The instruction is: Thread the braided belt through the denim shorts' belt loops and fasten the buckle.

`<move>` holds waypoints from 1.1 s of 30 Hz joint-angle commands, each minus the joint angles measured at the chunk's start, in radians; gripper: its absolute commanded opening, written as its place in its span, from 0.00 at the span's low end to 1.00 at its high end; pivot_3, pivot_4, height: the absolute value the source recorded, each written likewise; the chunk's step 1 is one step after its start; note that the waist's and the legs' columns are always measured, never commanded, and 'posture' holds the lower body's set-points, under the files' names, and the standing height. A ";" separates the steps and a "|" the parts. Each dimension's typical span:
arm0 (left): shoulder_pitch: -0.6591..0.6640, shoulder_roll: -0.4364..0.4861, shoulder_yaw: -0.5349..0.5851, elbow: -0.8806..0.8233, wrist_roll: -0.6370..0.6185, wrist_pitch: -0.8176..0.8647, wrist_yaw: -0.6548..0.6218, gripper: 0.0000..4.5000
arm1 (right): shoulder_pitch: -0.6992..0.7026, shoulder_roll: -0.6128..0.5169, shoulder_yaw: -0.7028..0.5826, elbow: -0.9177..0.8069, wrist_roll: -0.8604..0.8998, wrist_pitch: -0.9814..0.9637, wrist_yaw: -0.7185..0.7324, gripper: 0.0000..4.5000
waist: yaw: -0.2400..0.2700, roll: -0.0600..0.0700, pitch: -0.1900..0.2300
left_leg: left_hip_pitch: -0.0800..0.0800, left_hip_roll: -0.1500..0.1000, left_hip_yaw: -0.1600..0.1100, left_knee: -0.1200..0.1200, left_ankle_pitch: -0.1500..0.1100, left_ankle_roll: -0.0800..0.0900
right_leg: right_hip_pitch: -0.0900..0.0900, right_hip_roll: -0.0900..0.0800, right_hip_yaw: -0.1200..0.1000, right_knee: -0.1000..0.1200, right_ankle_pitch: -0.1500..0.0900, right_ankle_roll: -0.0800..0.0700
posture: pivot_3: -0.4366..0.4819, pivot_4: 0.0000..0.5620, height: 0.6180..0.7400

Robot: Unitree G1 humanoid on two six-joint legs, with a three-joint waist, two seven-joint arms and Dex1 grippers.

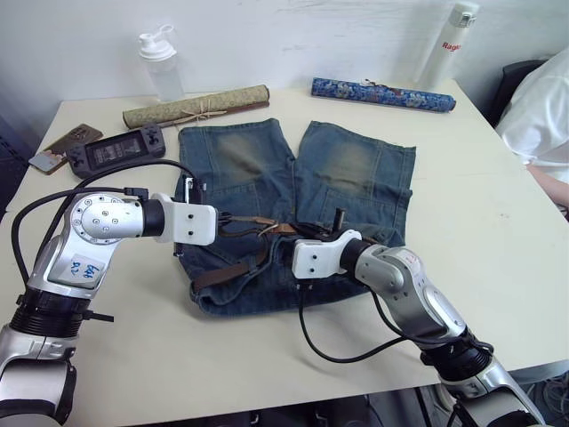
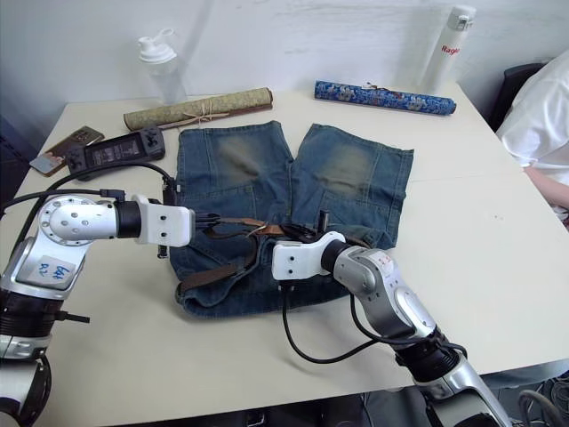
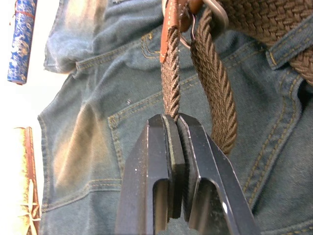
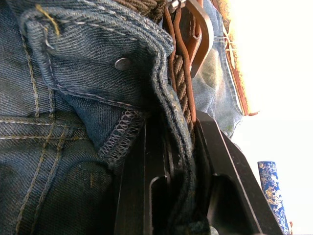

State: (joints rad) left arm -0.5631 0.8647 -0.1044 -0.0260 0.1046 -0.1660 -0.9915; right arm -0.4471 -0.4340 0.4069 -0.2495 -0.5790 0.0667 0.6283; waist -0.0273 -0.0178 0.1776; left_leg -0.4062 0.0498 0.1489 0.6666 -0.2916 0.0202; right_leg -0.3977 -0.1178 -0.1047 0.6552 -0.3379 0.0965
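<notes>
On the white table (image 1: 498, 231) I see the denim shorts (image 1: 293, 191) spread flat, waistband toward me; across that waistband runs the braided belt (image 3: 215, 98), its buckle (image 3: 215, 12) near the middle; my left gripper (image 3: 172, 120) is pinched closed on the belt's woven strap; my right gripper (image 4: 176, 142) is clamped on the waistband edge and the belt together.
</notes>
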 commanded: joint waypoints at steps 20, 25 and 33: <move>-0.022 0.007 0.005 -0.002 -0.023 -0.051 -0.014 0.00 | -0.026 0.024 -0.001 -0.032 0.007 -0.015 0.002 0.00 | 0.000 0.000 0.000 | 0.000 0.000 0.000 0.000 0.000 0.000 | 0.000 0.000 0.000 0.001 0.000 0.000 | 0.48 0.27 0.82; -0.027 -0.003 -0.010 0.009 -0.022 -0.073 -0.031 0.00 | -0.022 0.023 -0.004 -0.037 0.004 -0.010 0.004 0.00 | -0.001 0.000 0.000 | 0.000 0.000 0.000 0.000 0.000 0.000 | 0.000 0.000 0.000 0.001 0.000 0.000 | 0.48 0.27 0.82; -0.060 -0.105 -0.047 0.045 -0.044 -0.079 -0.010 0.00 | -0.024 0.030 0.000 -0.033 0.003 -0.012 0.004 0.00 | 0.001 0.000 0.000 | 0.000 0.000 0.000 0.001 0.000 0.000 | 0.000 0.000 0.000 0.001 0.000 0.000 | 0.48 0.27 0.82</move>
State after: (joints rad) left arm -0.6033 0.7847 -0.1387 0.0318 0.0928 -0.2396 -1.0179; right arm -0.4471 -0.4170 0.4059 -0.2487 -0.5850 0.0720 0.6379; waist -0.0261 -0.0178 0.1776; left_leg -0.4064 0.0495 0.1491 0.6680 -0.2916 0.0202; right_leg -0.3978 -0.1179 -0.1046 0.6567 -0.3380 0.0965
